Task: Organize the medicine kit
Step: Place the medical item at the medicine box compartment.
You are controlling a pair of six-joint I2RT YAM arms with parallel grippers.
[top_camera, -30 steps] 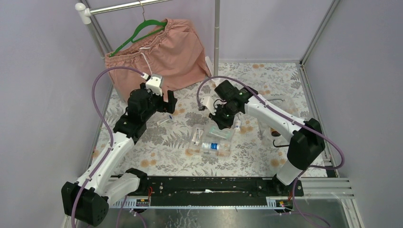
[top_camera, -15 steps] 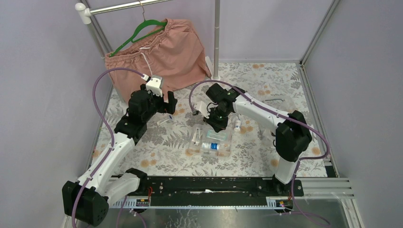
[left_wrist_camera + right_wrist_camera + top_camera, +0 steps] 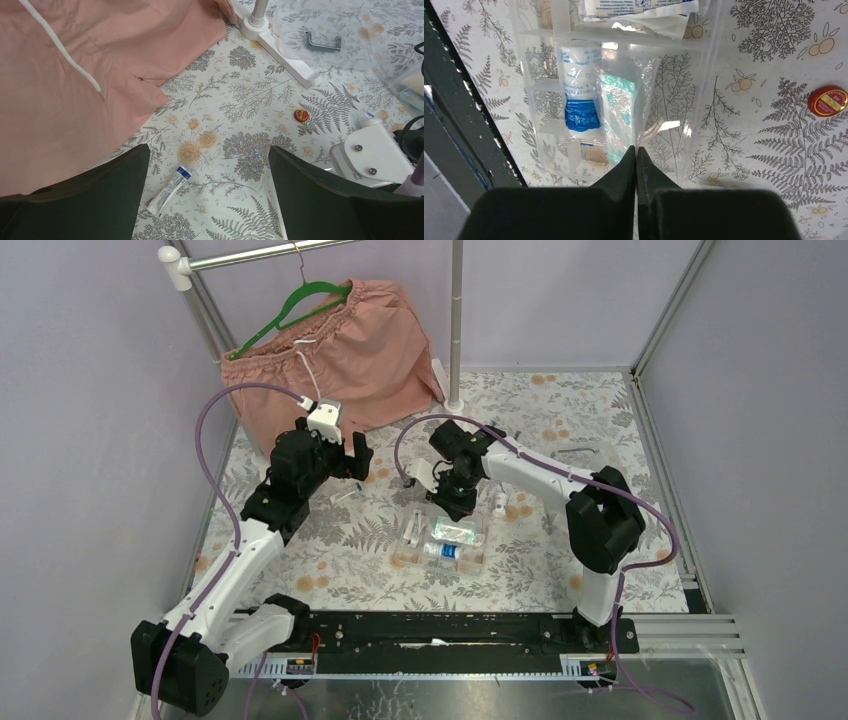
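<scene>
Hovering over the clear box near the middle of the desk, the right hand has its fingers pressed together, holding the green-and-white sachet by its clear wrapper. A blue-labelled bottle lies just beside the sachet in the box. A small red tin lies on the desk outside. The left hand stands wide apart and empty above a tube, near the pink shorts.
</scene>
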